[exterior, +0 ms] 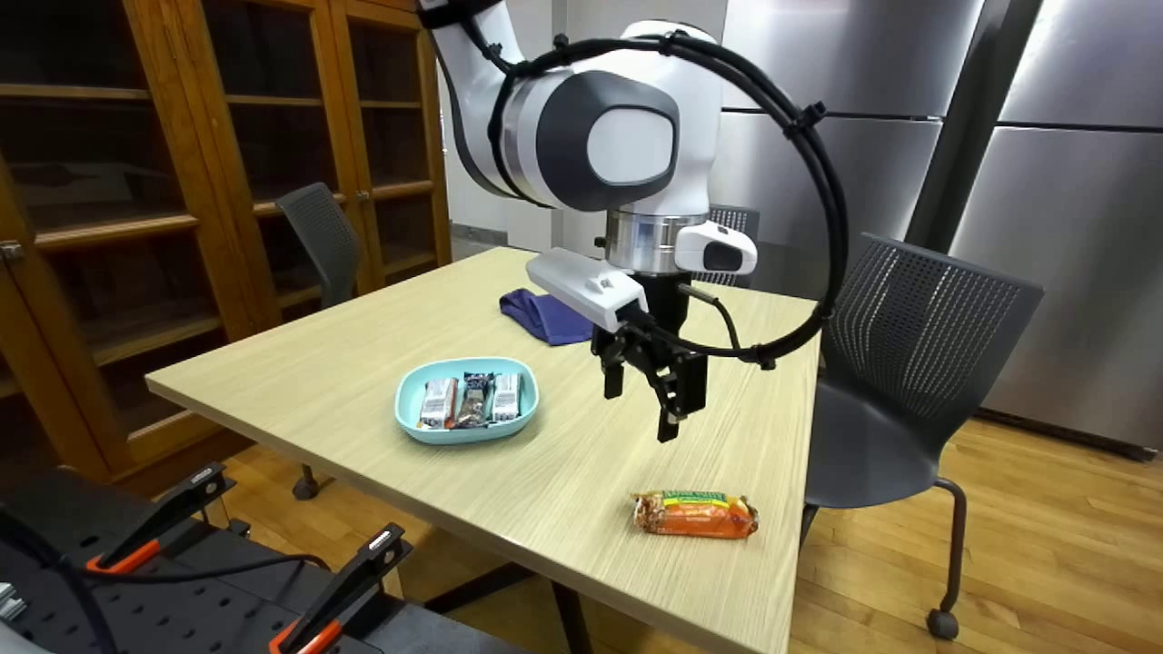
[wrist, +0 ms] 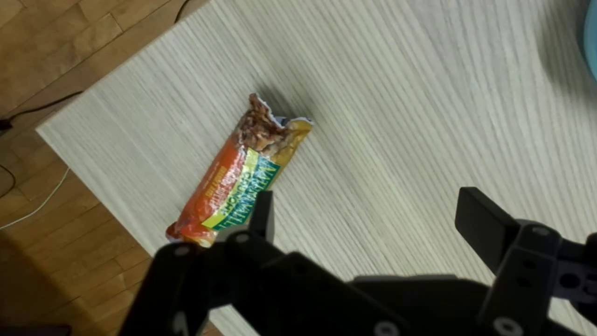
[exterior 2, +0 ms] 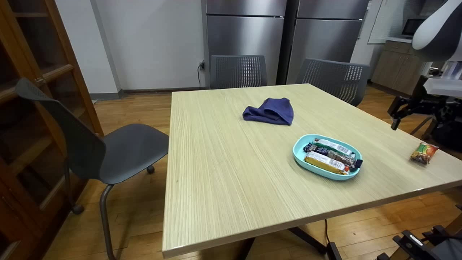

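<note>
My gripper hangs open above the table, nothing between its fingers. In the wrist view the gripper has its two black fingers wide apart over bare wood grain. An orange-and-green wrapped granola bar lies slanted near the table corner, its lower end partly hidden by the left finger; the two look apart in height. Both exterior views show the bar resting flat, below the gripper. A turquoise tray holds several wrapped bars; only the tray's edge shows in the wrist view.
A crumpled purple cloth lies farther back on the pale table. Dark chairs stand around the table. Wooden glass cabinets and steel refrigerators are beyond. Black clamps sit on the dark bench in front.
</note>
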Motion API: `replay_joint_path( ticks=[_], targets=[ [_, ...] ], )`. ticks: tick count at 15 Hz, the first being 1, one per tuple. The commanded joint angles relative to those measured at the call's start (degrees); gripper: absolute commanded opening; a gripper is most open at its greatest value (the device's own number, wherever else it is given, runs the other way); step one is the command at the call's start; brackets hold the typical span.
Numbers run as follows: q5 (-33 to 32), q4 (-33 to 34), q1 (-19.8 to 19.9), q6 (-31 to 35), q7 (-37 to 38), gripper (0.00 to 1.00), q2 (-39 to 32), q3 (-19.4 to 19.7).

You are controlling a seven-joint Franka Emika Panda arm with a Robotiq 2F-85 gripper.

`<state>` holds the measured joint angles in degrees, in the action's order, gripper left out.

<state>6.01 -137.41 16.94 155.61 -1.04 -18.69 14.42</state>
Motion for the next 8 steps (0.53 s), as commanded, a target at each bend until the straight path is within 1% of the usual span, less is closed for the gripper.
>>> replay_joint_path(
  ticks=[1, 5, 8],
  targets=[
    [2.3, 0.1, 2.2, -0.9, 0.2, 1.0, -0.5, 0.2],
    [5.0, 0.9, 4.4, -1.6, 0.4, 1.0, -2.1, 0.5],
    [7.7, 2.1, 6.3, -1.4, -0.3, 1.0, -4.1, -0.5]
  ],
)
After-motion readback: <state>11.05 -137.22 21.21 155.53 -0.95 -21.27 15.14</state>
